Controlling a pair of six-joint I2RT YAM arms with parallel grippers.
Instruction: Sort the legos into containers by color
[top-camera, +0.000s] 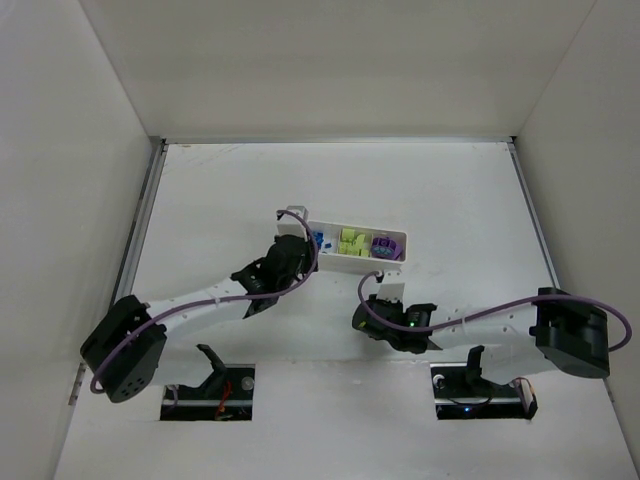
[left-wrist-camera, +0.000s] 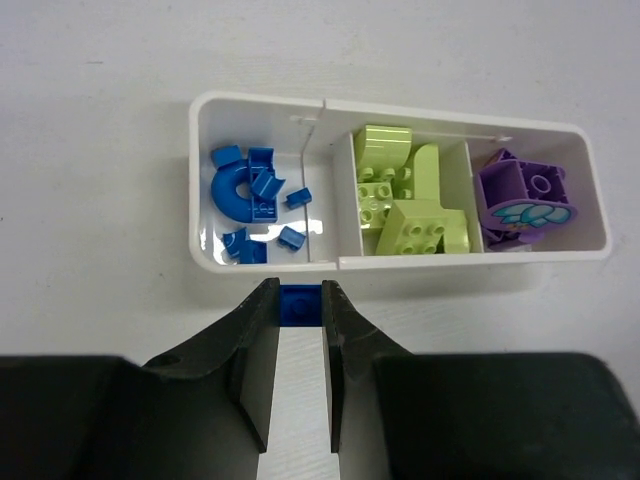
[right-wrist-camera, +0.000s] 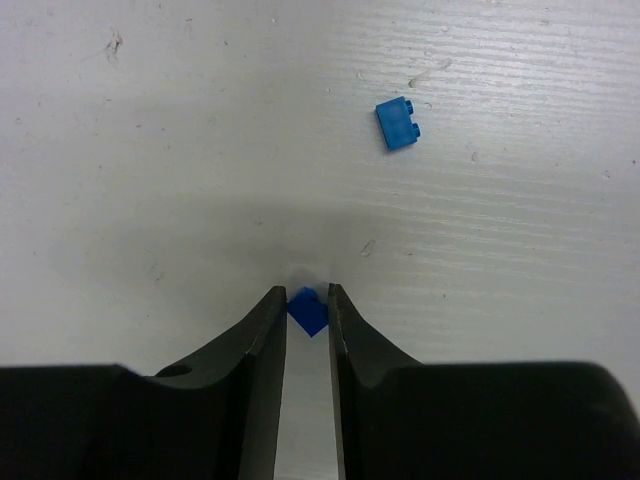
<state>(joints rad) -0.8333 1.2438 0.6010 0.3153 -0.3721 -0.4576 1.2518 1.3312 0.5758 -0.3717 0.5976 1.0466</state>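
Note:
The white three-compartment tray (left-wrist-camera: 420, 262) holds several blue pieces (left-wrist-camera: 245, 190) in its left cell, lime-green blocks (left-wrist-camera: 410, 205) in the middle cell and a purple block (left-wrist-camera: 522, 195) in the right cell. Just short of the tray's near wall, by the blue cell, my left gripper (left-wrist-camera: 300, 294) is shut on a tiny blue cube (left-wrist-camera: 300, 306). My right gripper (right-wrist-camera: 307, 296) is down at the table with its fingers closed on another tiny blue cube (right-wrist-camera: 309, 314), which sits cornerwise between them. A third small blue brick (right-wrist-camera: 398, 124) lies loose on the table beyond it.
In the top view the tray (top-camera: 352, 264) lies mid-table, with the left gripper (top-camera: 300, 243) at its left end and the right gripper (top-camera: 384, 288) just in front of its right end. White walls enclose the table at the back and both sides.

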